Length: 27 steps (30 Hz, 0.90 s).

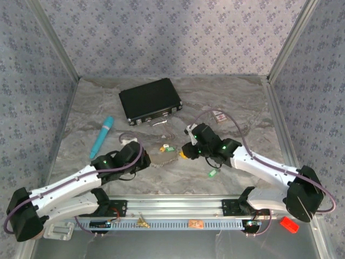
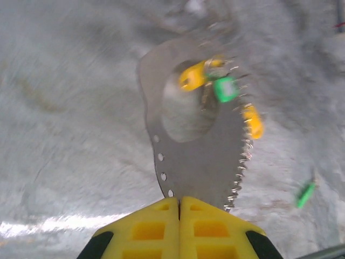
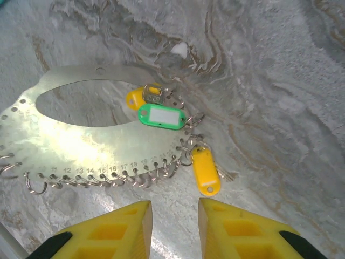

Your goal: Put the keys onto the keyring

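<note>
Keyring (image 2: 199,162) in left grip, right side free.
Top: keys (image 1: 167,147) hang on the keyring between the arms. Left wrist: left end effector (image 2: 179,208) closed on the near tip of this flat ringed plate, yellow and green keys at its far edge. Right wrist: right end effector (image 3: 174,213) narrowly parted, empty, near the plate's ringed rim.

Marbled table (image 1: 242,108) bears black case (image 1: 150,101), teal stick (image 1: 102,136), green key (image 1: 213,174).
</note>
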{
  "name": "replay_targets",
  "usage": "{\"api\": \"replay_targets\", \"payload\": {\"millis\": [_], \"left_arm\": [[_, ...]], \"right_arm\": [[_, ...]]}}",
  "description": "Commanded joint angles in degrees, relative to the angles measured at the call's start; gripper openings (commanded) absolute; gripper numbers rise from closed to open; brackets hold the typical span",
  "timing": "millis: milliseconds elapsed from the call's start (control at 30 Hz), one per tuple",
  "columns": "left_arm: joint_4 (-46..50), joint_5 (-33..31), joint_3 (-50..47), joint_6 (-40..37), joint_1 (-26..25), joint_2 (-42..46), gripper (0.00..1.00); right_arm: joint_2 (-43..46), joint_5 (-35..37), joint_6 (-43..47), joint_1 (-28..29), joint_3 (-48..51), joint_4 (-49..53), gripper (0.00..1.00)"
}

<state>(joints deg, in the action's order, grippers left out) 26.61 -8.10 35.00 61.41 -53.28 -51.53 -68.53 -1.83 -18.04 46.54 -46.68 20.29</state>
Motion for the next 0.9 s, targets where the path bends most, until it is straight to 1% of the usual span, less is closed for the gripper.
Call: {"api": "replay_targets", "payload": {"millis": [0,100,300,400,467,600,733,867], "left_arm": [[3.29,-1.41,5.03,-19.57,-0.46,0.25,0.0],[1.37,-0.7,7.7,-31.07,-0.42,0.44,0.0],[-8.56,3.1,7.18,-55.55,-0.45,3.3,0.0],[-9.49,3.88,7.96,-64.6,-0.38,2.56,0.0],[-9.47,3.81,8.86,-67.97,0.02,1.43,0.0],[-12.17,7.52,8.9,-71.86,2.17,0.8,0.0],[-17.23,14.81,6.22,-72.2,6.49,2.43,0.0],[-21.02,22.93,3.38,-73.36,8.95,4.78,0.0]], "right_arm": [[2.57,-3.03,3.62,-2.63,-2.44,-0.15,0.29],[4.52,-4.32,5.94,-5.48,-3.15,-1.49,0.3],[7.26,-5.32,10.01,-9.58,-3.32,-5.98,0.3],[7.1,-6.77,11.79,-10.48,-3.86,-7.67,0.3],[7.05,-8.33,13.02,-10.94,-3.86,-9.43,0.3],[7.07,-13.6,17.08,-11.34,-2.85,-14.38,0.3],[7.02,-19.54,22.68,-11.3,1.0,-21.28,0.32],[6.41,-26.89,27.75,-11.07,6.24,-29.34,0.32]]}}
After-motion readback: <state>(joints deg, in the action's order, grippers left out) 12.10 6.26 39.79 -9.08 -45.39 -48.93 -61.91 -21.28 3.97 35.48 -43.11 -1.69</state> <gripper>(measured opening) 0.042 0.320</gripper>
